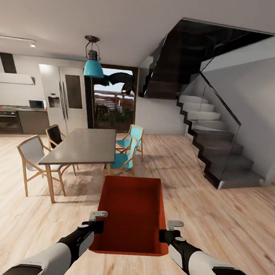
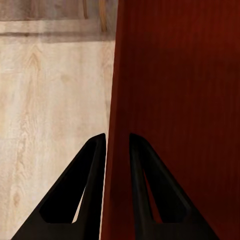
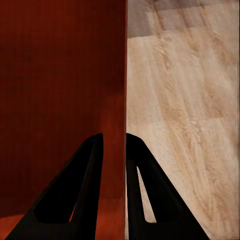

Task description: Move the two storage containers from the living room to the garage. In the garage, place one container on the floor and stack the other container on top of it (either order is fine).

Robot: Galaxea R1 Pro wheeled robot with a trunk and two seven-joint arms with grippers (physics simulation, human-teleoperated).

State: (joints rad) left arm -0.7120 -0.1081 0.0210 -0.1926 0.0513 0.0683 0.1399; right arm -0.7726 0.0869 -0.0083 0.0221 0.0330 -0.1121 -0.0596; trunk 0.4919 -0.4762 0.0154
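An orange-red, lidless rectangular plastic storage container (image 1: 133, 213) rides level in front of the robot, held off the light wood plank floor (image 1: 214, 208) at its two long side walls. The left gripper (image 1: 98, 220) pinches the left wall, one black finger (image 2: 87, 192) outside and one inside; the right gripper (image 1: 170, 230) clamps the opposite wall (image 3: 117, 90) the same way. Both claws are clenched on the bin near its closer end. Beyond it stand a grey-topped dining table (image 1: 85, 146) with wooden chairs, two with turquoise seats (image 1: 126, 151), a teal pendant lamp (image 1: 93, 64), a kitchen with a steel refrigerator (image 1: 66, 99), and a dark glass-railed staircase (image 1: 219, 147). The carry to the garage looks early. Doing it well likely means keeping both arms in step so the thin walls do not slip or twist, and steering between the table and the stairs with the bin's far end clear.
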